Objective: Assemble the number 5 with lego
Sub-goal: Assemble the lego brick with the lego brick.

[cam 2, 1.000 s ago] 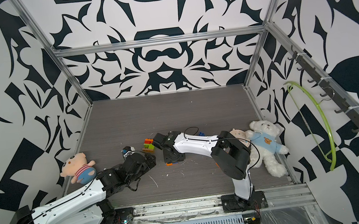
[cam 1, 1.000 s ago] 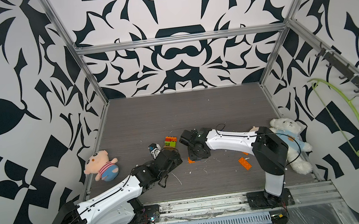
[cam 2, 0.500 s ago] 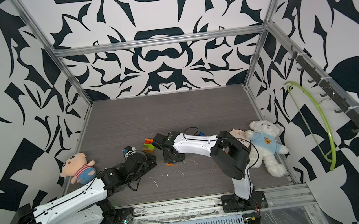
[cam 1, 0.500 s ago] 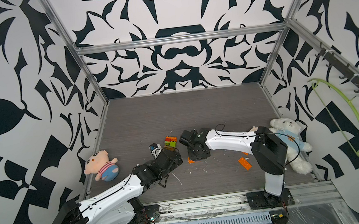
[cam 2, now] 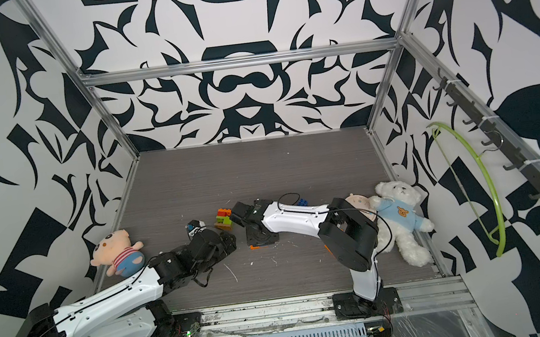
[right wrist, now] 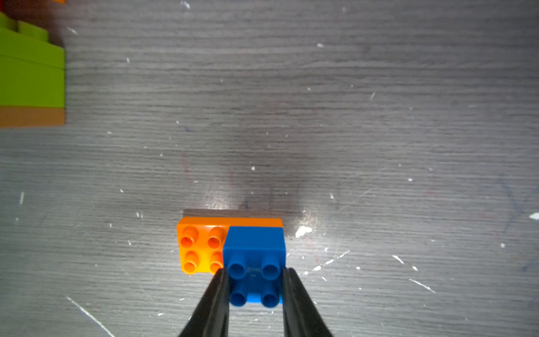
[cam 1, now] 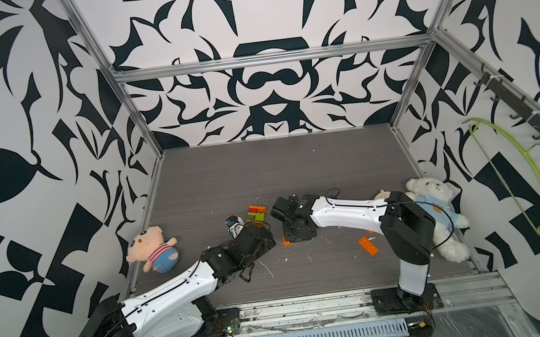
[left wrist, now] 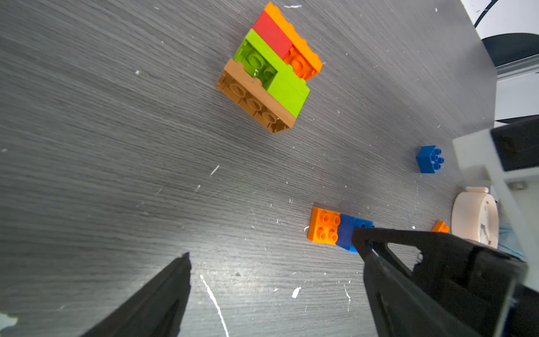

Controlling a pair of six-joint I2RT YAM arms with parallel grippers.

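Our right gripper (right wrist: 254,272) is clamped on the blue brick (right wrist: 253,245), which sits atop an orange brick (right wrist: 201,248) on the table (right wrist: 291,116). Our left gripper (left wrist: 271,245) gapes wide, holding nothing, near the stack (left wrist: 268,67).

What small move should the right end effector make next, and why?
Probably lift slightly: the right end effector is shut on the blue brick, which sits on the orange brick, apart from the multicoloured stack.

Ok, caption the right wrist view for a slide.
Right end effector shut on blue brick seated on orange brick.
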